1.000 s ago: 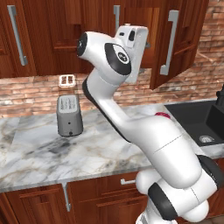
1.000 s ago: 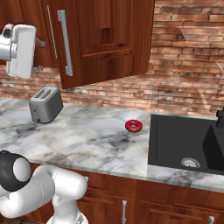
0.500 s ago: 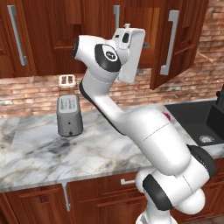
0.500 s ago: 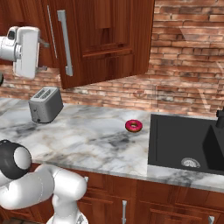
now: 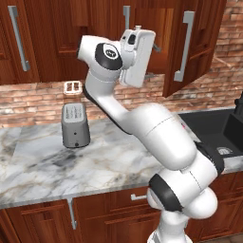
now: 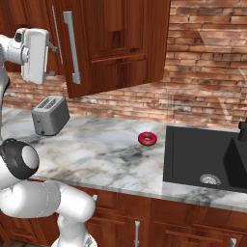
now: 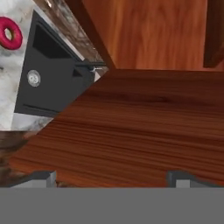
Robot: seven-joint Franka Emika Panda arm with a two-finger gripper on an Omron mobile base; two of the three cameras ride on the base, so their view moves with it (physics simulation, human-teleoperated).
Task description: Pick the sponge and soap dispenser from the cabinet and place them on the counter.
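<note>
The pincer (image 7: 112, 179) stands wide and empty, close against the cabinet (image 7: 144, 127) wood. At ten o'clock in the hand view, a doughnut (image 7: 9, 33) lies on the surface (image 7: 8, 87).

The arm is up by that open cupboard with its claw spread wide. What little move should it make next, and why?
Probably push the cabinet door further open with the open gripper. The hand view looks along bare wood with nothing between the fingertips, and neither the sponge nor the soap dispenser has been grasped yet.
</note>
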